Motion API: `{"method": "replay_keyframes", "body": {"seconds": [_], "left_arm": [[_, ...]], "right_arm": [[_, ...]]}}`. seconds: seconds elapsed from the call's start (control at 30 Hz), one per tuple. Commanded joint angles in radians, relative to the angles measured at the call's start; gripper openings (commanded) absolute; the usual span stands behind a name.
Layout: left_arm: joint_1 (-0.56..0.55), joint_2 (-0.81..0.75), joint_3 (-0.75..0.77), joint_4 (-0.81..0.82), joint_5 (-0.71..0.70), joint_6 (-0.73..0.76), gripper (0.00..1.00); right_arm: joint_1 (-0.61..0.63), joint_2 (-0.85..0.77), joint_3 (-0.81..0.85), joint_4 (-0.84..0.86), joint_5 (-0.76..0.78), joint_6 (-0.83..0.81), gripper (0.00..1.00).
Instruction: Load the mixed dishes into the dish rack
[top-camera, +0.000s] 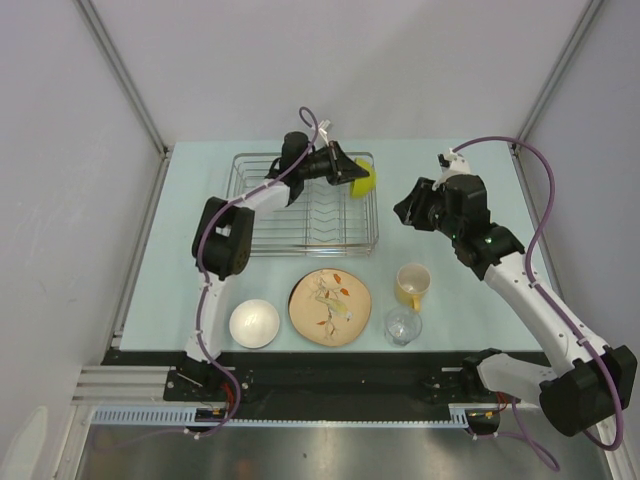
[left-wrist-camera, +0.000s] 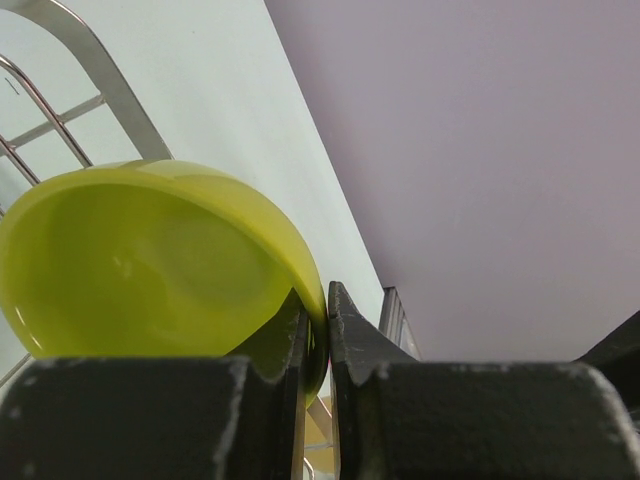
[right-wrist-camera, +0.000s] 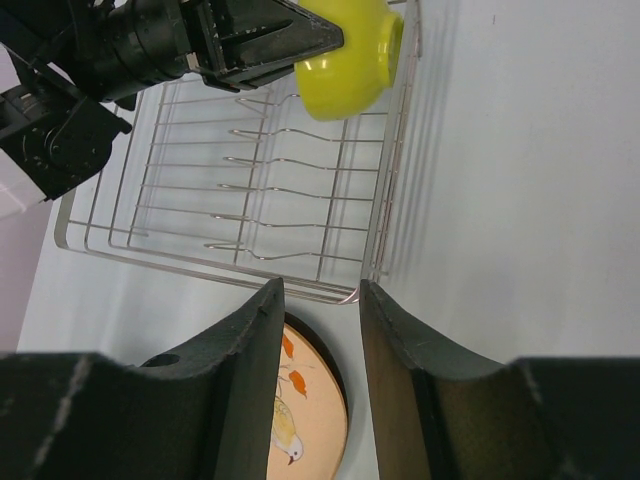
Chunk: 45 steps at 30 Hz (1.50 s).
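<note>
The left jaws grip the green bowl (top-camera: 362, 180) by its rim, on edge at the far right corner of the rack (top-camera: 310, 250); the right jaws stand open, empty.

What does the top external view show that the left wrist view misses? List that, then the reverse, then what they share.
Only top external: the white bowl, tan leaf-patterned plate, yellow mug and small clear glass on the table, plus the right gripper, right of the dish rack.
Only left wrist: the lime-green bowl's glossy inside, its rim pinched between the left gripper's fingers.
Both: that gripper holding the bowl at the rack's far right corner.
</note>
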Motion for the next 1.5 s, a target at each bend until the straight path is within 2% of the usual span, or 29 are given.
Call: {"method": "replay_keyframes", "body": {"seconds": [0.0, 0.07, 0.17, 0.3, 0.47, 0.57, 0.67, 0.73, 0.8, 0.97, 1.13, 1.37, 1.43, 1.47], "left_arm": [[0.015, 0.016, 0.015, 0.163, 0.066, -0.078, 0.05], [0.021, 0.022, 0.010, 0.154, 0.065, -0.059, 0.06], [0.028, 0.031, 0.015, 0.131, 0.068, -0.033, 0.21], [0.034, 0.034, 0.030, 0.064, 0.054, 0.022, 0.29], [0.037, 0.039, 0.055, 0.002, 0.024, 0.097, 0.29], [0.035, 0.040, 0.061, -0.024, 0.017, 0.133, 0.42], [0.035, 0.054, 0.082, -0.050, 0.017, 0.162, 0.47], [0.035, 0.059, 0.091, -0.059, 0.022, 0.174, 0.72], [0.035, 0.059, 0.111, -0.088, 0.040, 0.189, 0.83], [0.035, -0.023, 0.113, -0.209, 0.059, 0.298, 0.86], [0.035, -0.170, 0.073, -0.347, 0.046, 0.485, 0.86], [0.037, -0.426, 0.021, -0.741, -0.090, 0.838, 0.86], [0.029, -0.529, -0.013, -0.864, -0.142, 1.029, 0.82], [0.023, -0.567, -0.030, -0.991, -0.186, 1.092, 0.79]], "right_arm": [[0.005, -0.020, -0.001, 0.022, 0.008, 0.004, 0.41], [0.005, -0.023, -0.003, 0.014, 0.011, 0.004, 0.41], [0.003, -0.031, -0.007, 0.010, 0.014, 0.006, 0.41], [0.003, -0.037, -0.012, 0.010, 0.016, 0.008, 0.42], [0.005, -0.040, -0.017, 0.011, 0.013, 0.011, 0.42], [0.005, -0.045, -0.017, 0.013, 0.010, 0.014, 0.42], [0.003, -0.048, -0.017, 0.011, 0.010, 0.012, 0.42], [0.003, -0.046, -0.017, 0.008, 0.010, 0.012, 0.42], [0.005, -0.048, -0.017, 0.007, 0.010, 0.014, 0.42], [0.005, -0.046, -0.017, 0.008, 0.014, 0.009, 0.42], [0.008, -0.042, -0.017, 0.008, 0.017, 0.012, 0.42], [0.007, -0.071, -0.017, -0.012, 0.034, -0.011, 0.43], [0.003, -0.075, -0.015, -0.023, 0.034, -0.015, 0.44], [-0.003, -0.080, -0.017, -0.029, 0.034, -0.015, 0.43]]}}
